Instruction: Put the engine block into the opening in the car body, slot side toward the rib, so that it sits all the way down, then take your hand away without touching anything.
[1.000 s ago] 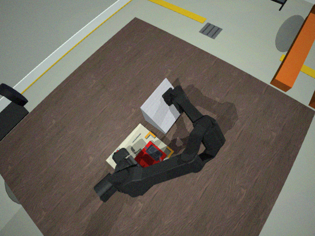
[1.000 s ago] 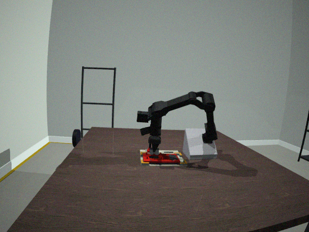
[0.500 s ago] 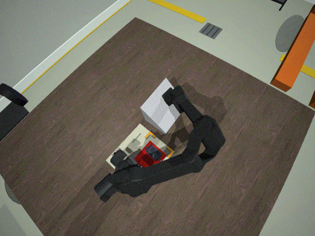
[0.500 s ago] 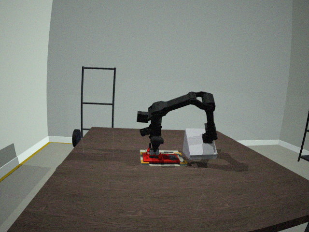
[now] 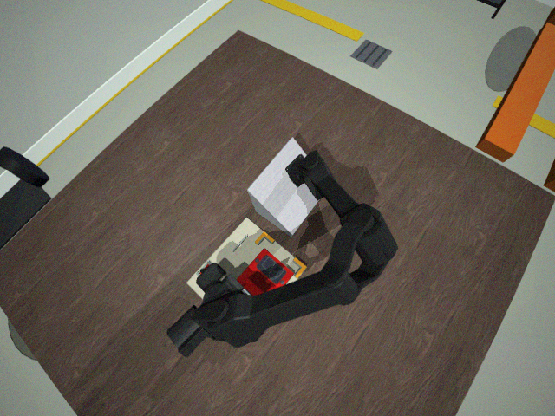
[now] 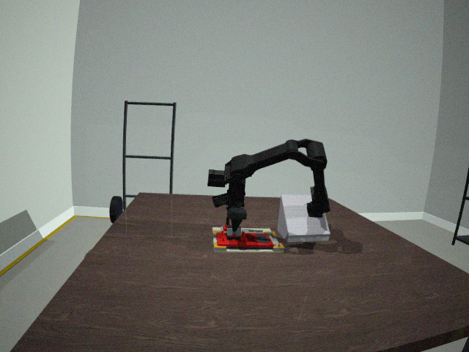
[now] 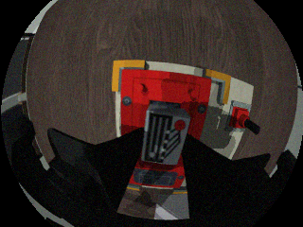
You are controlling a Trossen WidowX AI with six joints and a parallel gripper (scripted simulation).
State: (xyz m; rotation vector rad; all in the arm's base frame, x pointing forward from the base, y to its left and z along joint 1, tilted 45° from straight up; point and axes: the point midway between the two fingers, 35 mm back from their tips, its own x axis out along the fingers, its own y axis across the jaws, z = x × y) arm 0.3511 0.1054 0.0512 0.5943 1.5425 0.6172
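On the brown table [image 5: 367, 349] [image 6: 242, 303] [image 7: 71, 66], the gripper [image 6: 235, 230] [image 7: 163, 135] clasps the engine block [image 6: 234, 232] [image 7: 163, 134] between its fingers.

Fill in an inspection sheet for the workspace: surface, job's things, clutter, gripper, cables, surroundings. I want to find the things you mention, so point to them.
Surface: dark wood-grain table top [image 5: 134, 188] [image 6: 242, 303].
Job's things: gray engine block [image 7: 163, 134] over the red car body [image 5: 259, 279] [image 6: 246, 242] [image 7: 166, 80]; full seating can't be confirmed.
Clutter: pale sloped block [image 5: 280, 192] [image 6: 295, 215] near the car body's board.
Gripper: closed on the engine block [image 6: 234, 231].
Cables: nothing seen.
Surroundings: orange beam [image 5: 522, 94], black rack [image 6: 124, 151], yellow floor lines.
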